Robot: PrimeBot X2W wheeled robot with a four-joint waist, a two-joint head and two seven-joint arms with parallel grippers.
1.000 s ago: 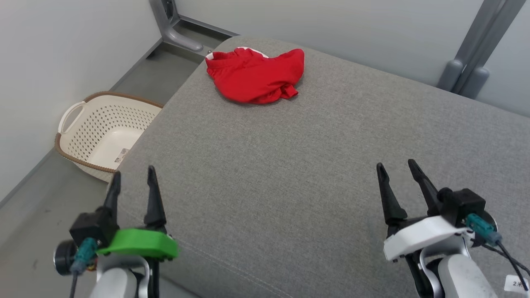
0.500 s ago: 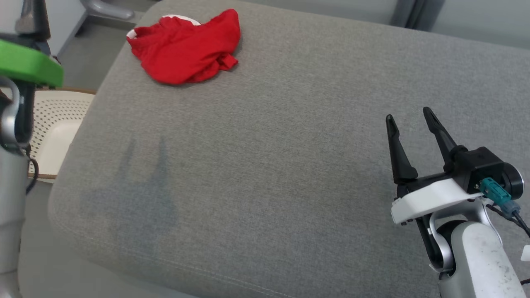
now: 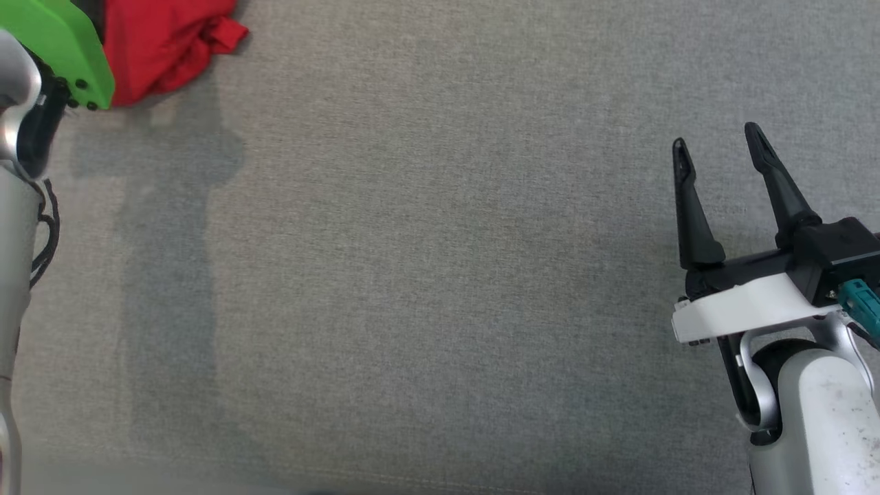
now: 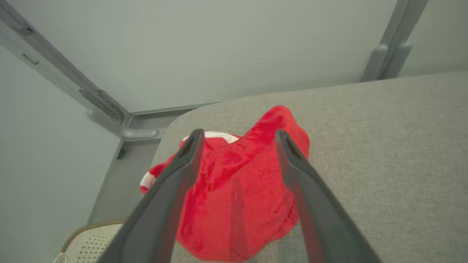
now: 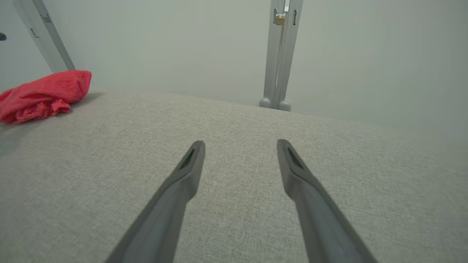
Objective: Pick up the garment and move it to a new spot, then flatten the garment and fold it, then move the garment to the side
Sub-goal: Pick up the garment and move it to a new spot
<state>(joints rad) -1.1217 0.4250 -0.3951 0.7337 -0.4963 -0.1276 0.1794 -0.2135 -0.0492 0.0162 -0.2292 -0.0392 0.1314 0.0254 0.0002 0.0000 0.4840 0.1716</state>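
Left gripper (image 4: 237, 137): fingers spread apart, nothing pinched. In my left wrist view both fingers frame the garment (image 4: 237, 197), which lies just past them. I can't tell if the tips touch the cloth.

The garment is red and crumpled in a heap, with a bit of white trim on its far-left side. It sits at the far left corner of the grey cushion (image 3: 412, 275). Past that corner, on the floor to the left, I see part of a cream perforated basket (image 4: 91, 244) with a brown rim.

In the head view the left arm's green mount (image 3: 62, 48) is at the far left and covers the garment's left part. The arm throws a soft shadow on the cushion nearer to me.

Right gripper (image 3: 715, 134): fingers apart, holding nothing. It sits over bare cushion on the right side, well apart from the garment. In my right wrist view the garment shows small at the far left, and a grey post (image 5: 279, 54) stands against the pale wall (image 5: 365, 54) beyond the cushion's far edge.
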